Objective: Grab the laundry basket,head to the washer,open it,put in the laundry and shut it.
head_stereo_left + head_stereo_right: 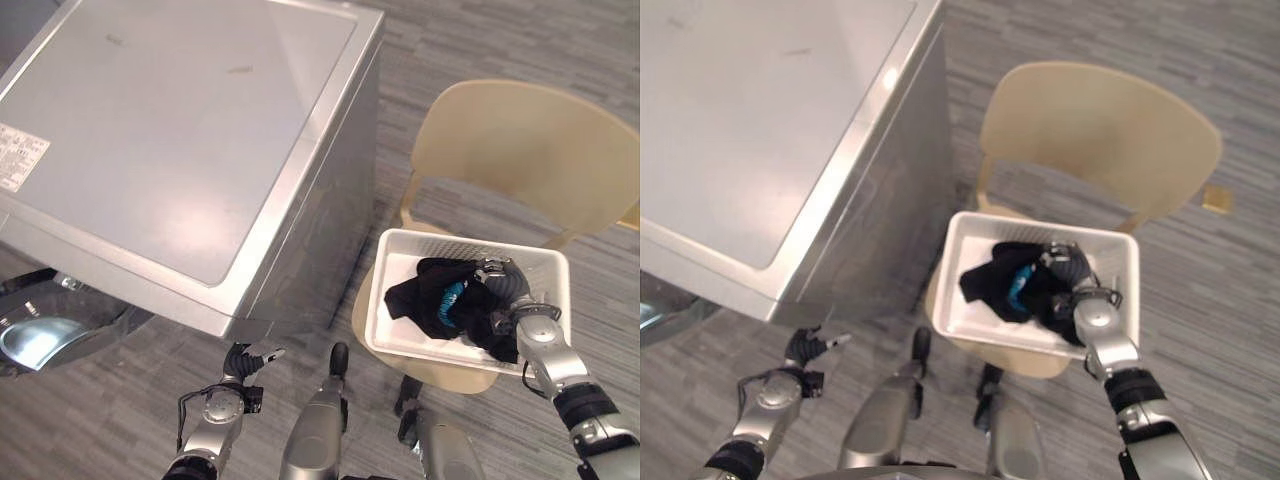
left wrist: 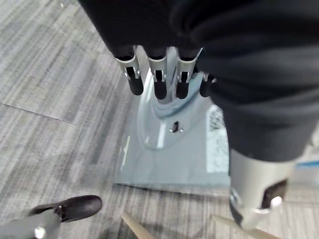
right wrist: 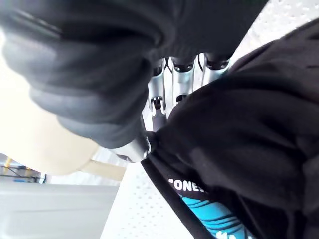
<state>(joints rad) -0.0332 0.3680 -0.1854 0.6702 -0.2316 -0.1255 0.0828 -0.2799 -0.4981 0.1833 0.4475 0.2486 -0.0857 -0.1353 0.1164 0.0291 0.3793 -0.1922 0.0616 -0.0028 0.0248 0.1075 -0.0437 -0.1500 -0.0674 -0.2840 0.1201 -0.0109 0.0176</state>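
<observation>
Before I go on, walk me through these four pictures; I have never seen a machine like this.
This is a two-legged humanoid robot with two silver arms ending in mechanical hands. The two wide pictures come from a camera pair on its head, looking down. They show a silver washer on the robot's left and a beige chair on its right. A white laundry basket sits on the chair's seat, holding dark laundry with a blue print.

The two close pictures come from cameras on the wrists. The right hand reaches into the basket, its fingers going down behind the dark cloth and gripping it. The left hand hangs low beside the washer, fingers straight, holding nothing.
</observation>
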